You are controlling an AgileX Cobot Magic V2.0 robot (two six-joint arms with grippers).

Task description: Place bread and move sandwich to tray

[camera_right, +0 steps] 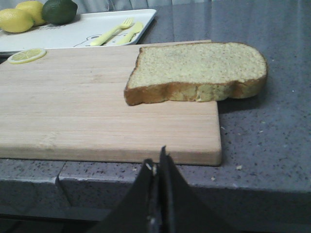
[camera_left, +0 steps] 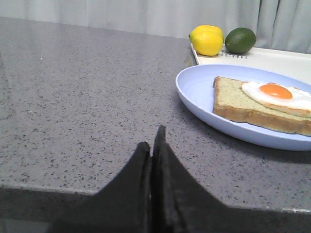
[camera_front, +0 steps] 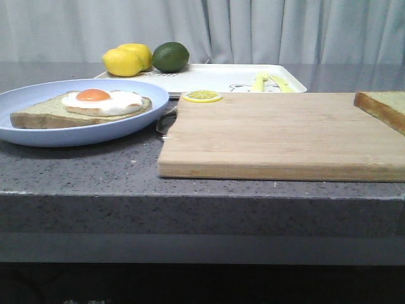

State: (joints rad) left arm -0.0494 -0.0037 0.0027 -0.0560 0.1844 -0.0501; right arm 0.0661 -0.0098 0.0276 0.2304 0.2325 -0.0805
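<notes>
While both fingers (camera_left: pixel 151 150) (camera_right: pixel 159 167) seemingly pressed together, empty, bread (camera_right: pixel 197 70) untouched.

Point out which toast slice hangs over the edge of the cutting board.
The plain bread at the right end of the cutting board; its far end juts past the board's edge. The other slice, egg-topped, lies wholly on the blue plate.

Two lemons (camera_front: pixel 128 59), one lime (camera_front: pixel 170 56) – two toast slices (camera_right: pixel 194 70) (one egg-topped (camera_front: pixel 82 107)).

The speckled grey stone counter (camera_front: pixel 95 171) carries a pale blue plate (camera_front: pixel 38 130) at left and a wooden cutting board (camera_front: pixel 278 139) at right. Behind them lies the white tray (camera_front: pixel 215 79).
</notes>
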